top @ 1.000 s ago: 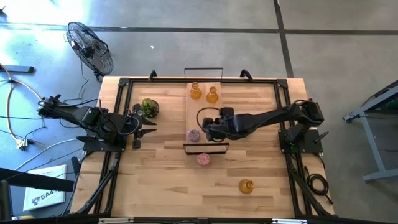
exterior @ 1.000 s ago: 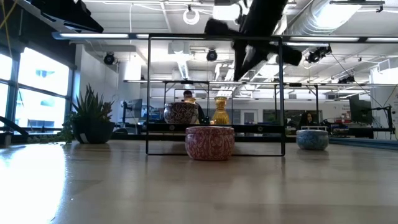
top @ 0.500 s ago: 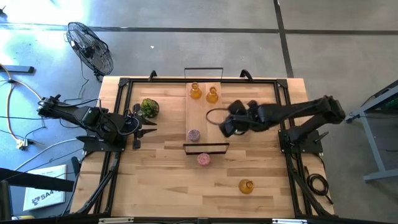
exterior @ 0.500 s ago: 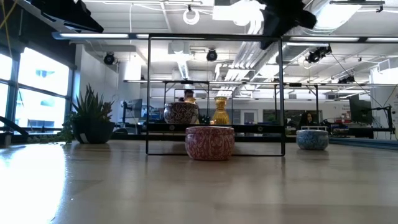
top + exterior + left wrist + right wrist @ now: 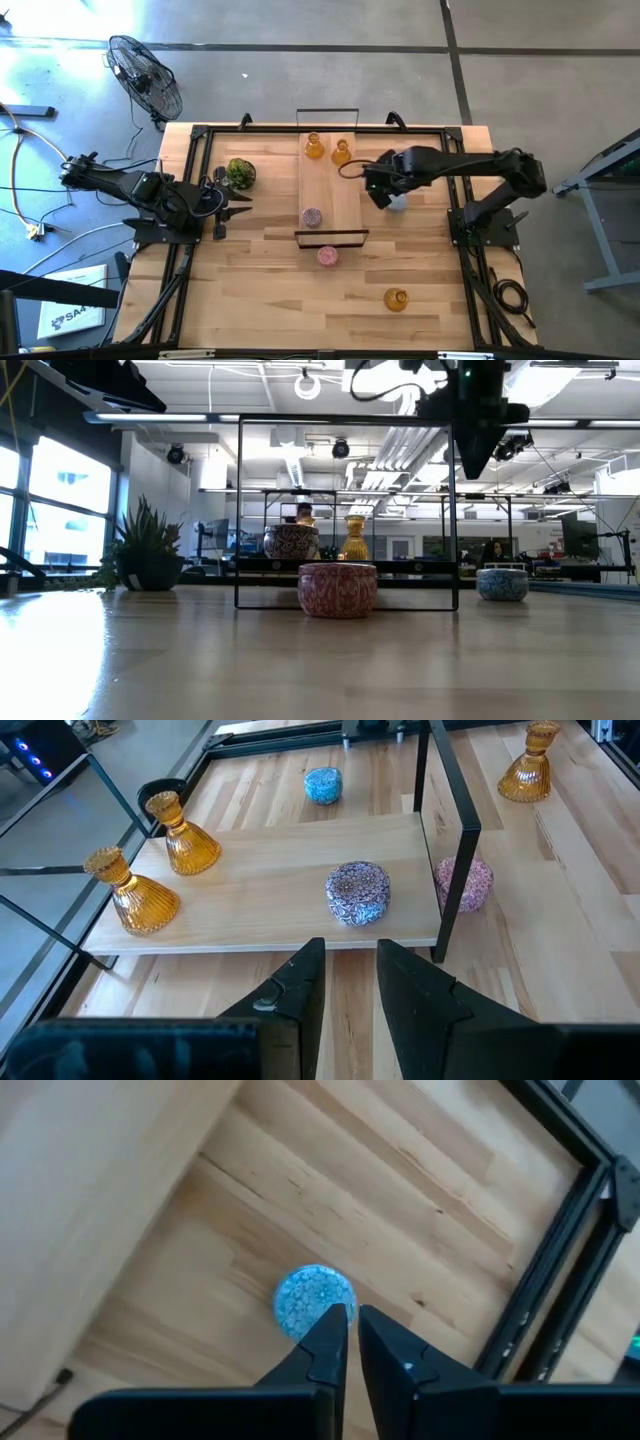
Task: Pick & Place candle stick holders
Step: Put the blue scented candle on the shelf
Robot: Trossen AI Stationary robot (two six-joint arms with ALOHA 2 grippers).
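High view: the right jaws (image 5: 385,197) hang over the counter (image 5: 260,290) just beside the raised board (image 5: 330,215), directly above the blue holder (image 5: 397,204), which sits on the counter off the board's right edge. Two amber holders (image 5: 314,146) (image 5: 342,153) stand at the board's far end; a purple holder (image 5: 312,217) sits near its near end. A pink holder (image 5: 327,256) rests on the counter just in front of the board. A third amber holder (image 5: 396,299) stands well apart, toward the near right. The left jaws (image 5: 238,199) wait at the counter's left side, near the plant (image 5: 240,173).

Low view: the right jaws (image 5: 473,460) point down, high above the blue holder (image 5: 502,583) and clear of it. The front pink holder (image 5: 338,589) is nearest the camera, in front of the black frame (image 5: 455,510).

Left wrist view: the left jaws (image 5: 349,982) stand slightly parted with nothing between them, facing the board (image 5: 270,910). The purple holder (image 5: 358,893) and both amber holders (image 5: 185,835) (image 5: 130,892) stand on it; the blue holder (image 5: 323,785) lies beyond it.

Right wrist view: the right jaws (image 5: 351,1327) are nearly closed, a narrow gap showing, grasping nothing. The blue holder (image 5: 313,1300) sits on the counter below their tips.
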